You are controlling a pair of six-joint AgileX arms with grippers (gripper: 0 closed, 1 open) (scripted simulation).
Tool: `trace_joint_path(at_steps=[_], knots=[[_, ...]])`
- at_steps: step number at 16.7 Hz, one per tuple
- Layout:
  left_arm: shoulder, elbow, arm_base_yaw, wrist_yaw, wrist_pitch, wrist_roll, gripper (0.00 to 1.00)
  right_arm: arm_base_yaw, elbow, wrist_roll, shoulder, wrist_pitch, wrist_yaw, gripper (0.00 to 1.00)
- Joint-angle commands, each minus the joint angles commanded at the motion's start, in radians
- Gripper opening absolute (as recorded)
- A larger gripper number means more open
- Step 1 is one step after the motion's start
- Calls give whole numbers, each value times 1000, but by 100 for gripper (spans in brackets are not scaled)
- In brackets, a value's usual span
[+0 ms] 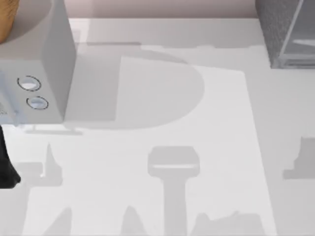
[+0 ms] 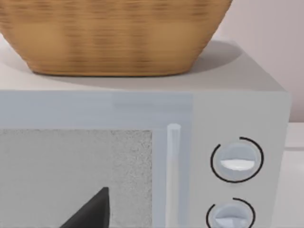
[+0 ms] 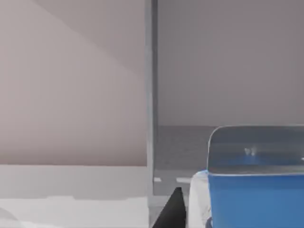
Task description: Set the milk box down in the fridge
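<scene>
The carton (image 3: 254,190) sits close in front of the right wrist camera, beside 1 dark finger (image 3: 172,209) of the right gripper. Whether the fingers clamp it cannot be told. The fridge (image 1: 285,34) stands at the table's far right corner, and its pale frame edge (image 3: 151,95) rises ahead in the right wrist view.

Risk: the carton clips that frame on entry and tips. Cause: lateral misalignment.

The left arm (image 1: 7,167) is parked at the left edge, facing the dial box (image 2: 237,161) under the basket (image 2: 114,38).
</scene>
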Motion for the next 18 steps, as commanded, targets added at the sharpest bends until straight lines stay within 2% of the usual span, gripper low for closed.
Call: trace_joint_path(at_steps=[3, 11, 14, 18], knots=[[0, 0, 0, 0, 0, 0, 100, -72, -77, -5, -81, -78, -43, 0], [0, 0, 0, 0, 0, 0, 100, -79, -63, -3, -52, -58, -53, 0], [0, 0, 0, 0, 0, 0, 100, -97, 15, -2, 73, 37, -77, 0], [0, 0, 0, 0, 0, 0, 100, -143, 176, -1, 388, 235, -121, 0]])
